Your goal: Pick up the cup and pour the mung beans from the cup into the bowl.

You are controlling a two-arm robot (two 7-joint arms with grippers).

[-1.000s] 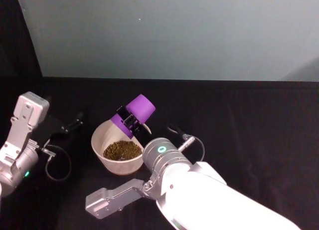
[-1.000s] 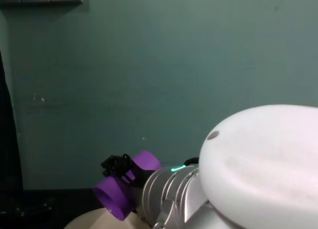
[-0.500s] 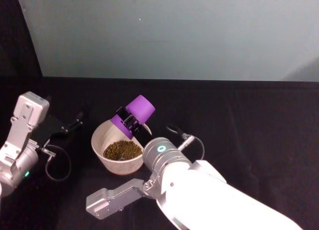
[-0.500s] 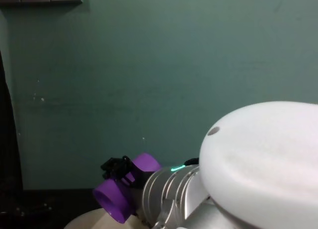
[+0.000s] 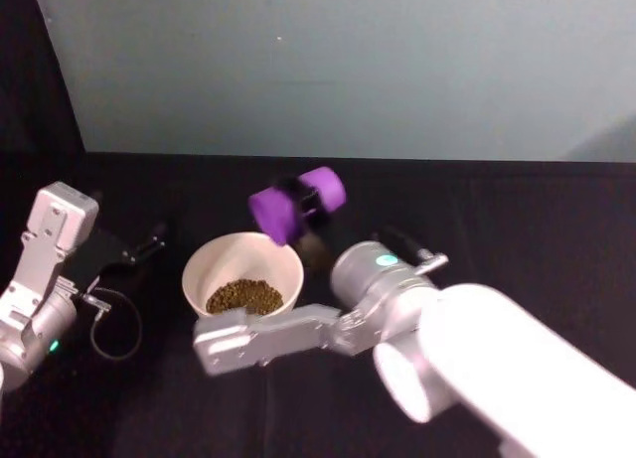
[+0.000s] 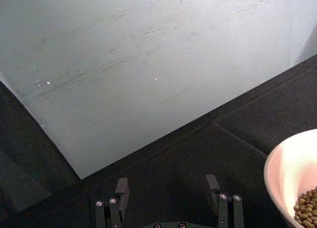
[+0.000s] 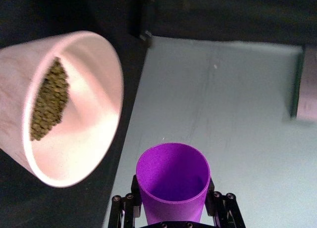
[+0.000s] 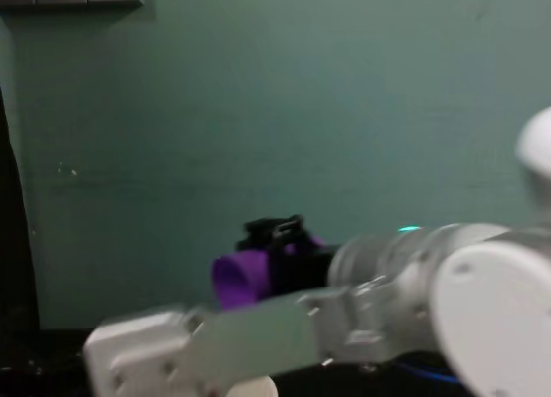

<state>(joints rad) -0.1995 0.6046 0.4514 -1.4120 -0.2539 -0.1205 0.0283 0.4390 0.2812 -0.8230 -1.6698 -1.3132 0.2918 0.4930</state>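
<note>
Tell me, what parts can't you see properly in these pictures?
- The bowl: in the chest view the right arm hides all but a sliver of rim.
- The bowl's far side: cut off by the edge in the left wrist view.
- The cup: blurred in the chest view.
- The right hand: mostly cut off at the right wrist view's edge.
- The left hand: its base is cut off by the left wrist view's edge.

The cup [image 5: 295, 202] is bright purple, plain inside and out. The bowl [image 5: 204, 267] is pale pinkish-white and plain, holding olive-brown beans [image 5: 244, 297]. The tabletop [image 5: 517, 229] is black. The wall [image 5: 348, 71] is muted teal-green with faint scuffs. The right end effector [image 7: 173, 208] is black, on a silver-and-white arm [image 5: 467, 349].
</note>
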